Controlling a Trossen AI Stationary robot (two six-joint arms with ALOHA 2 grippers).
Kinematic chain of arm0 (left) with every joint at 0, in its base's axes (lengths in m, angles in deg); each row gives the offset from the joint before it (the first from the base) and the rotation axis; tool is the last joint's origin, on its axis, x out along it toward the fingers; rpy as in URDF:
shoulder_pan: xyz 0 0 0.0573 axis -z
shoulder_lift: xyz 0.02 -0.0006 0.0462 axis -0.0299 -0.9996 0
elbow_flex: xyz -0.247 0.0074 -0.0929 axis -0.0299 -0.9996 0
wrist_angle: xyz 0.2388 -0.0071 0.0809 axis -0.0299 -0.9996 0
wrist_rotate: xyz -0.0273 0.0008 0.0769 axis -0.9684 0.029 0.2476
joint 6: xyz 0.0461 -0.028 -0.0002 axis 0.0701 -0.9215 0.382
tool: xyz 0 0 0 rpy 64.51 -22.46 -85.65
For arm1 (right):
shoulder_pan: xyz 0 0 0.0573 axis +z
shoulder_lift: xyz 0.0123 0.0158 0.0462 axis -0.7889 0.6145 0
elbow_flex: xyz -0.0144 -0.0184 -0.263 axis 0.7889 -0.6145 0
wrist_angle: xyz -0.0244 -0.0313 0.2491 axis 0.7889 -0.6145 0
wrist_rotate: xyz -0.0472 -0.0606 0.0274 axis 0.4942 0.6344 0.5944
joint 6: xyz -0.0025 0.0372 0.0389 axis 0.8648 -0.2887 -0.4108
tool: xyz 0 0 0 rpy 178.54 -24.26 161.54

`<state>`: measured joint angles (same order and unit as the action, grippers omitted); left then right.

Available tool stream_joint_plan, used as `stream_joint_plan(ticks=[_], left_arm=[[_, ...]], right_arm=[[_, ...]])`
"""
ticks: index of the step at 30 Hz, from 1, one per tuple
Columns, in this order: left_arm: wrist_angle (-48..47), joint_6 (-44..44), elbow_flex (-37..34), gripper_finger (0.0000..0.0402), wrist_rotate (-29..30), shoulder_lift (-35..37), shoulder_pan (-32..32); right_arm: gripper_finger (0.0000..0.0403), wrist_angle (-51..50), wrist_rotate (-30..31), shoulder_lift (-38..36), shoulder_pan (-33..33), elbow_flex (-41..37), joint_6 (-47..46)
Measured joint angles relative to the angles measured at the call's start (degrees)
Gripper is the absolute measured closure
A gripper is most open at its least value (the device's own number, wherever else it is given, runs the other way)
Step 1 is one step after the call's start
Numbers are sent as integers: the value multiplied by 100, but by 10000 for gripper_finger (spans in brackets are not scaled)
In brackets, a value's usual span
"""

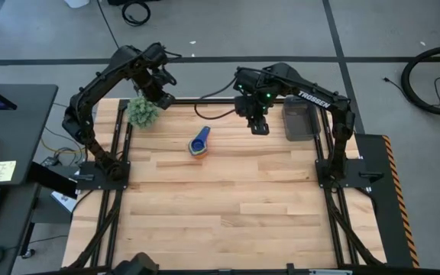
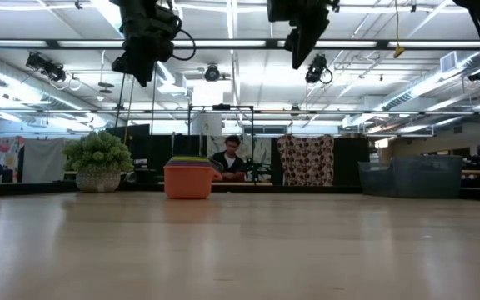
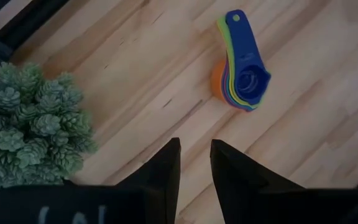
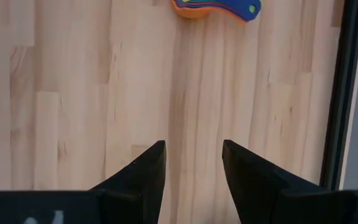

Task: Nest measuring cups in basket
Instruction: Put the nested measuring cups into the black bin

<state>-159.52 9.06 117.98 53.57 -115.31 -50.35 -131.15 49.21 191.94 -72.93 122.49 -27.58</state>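
Dark left hand (image 1: 165, 98) raised over plant (image 1: 143, 111), right hand (image 1: 259, 127) raised, empty

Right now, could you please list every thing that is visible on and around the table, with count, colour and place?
nested plastic measuring cups: one stack, dark blue on top, orange at bottom; table's far middle, outside the basket.
dark grey rectangular basket: one; far right of table, nothing visible inside.
fuzzy green plant ball: one; far left of table.
light wooden table: one; under everything.
person: one; seated in the room behind.
left gripper: dark, narrowly open, empty, raised near the plant.
right gripper: dark, open, empty, raised between cups and basket.
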Motion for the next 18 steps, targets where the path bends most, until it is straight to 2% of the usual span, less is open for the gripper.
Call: stream_joint_plan(ticks=[10,14,18], left_arm=[[170,187,0,308,4,0,232],[105,-310,0,308,4,-2,347],[-109,-448,0,308,0,-2,439]], right_arm=[[238,200,-2,0,42,0,-997],[238,262,-2,0,43,0,-1236],[238,394,-4,0,42,0,-1186]])
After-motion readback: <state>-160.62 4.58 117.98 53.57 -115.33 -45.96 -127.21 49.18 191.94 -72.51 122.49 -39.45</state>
